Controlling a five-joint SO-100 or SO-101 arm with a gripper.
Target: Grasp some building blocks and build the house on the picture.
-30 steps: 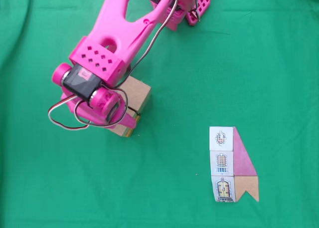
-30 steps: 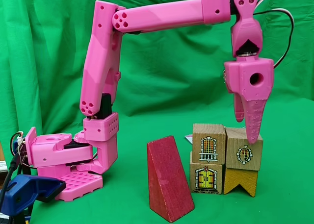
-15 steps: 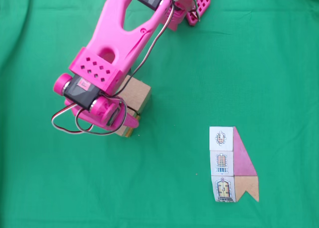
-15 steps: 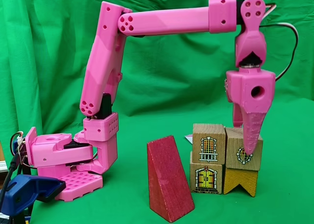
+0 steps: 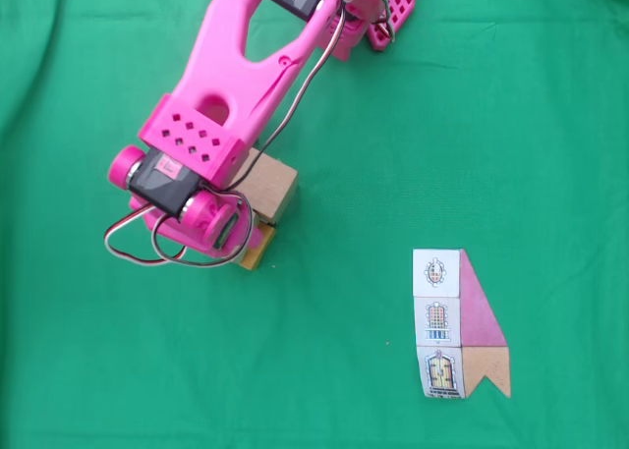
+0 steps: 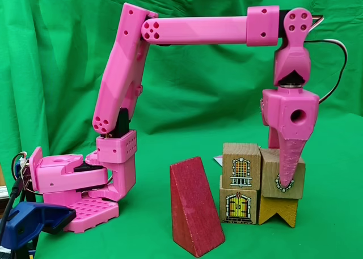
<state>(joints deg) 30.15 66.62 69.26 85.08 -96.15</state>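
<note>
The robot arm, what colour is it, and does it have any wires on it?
The arm is bright pink plastic all over, built from chunky rounded pieces with small round holes. Its gripper has long pointed pink fingers. Black motors sit at the joints, and thin black, white and red cables loop near the wrist. Its pink base has a grid of holes.

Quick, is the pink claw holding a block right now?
Gripper: closed around the round-window block, which sits tilted on the yellow notched block.
</note>
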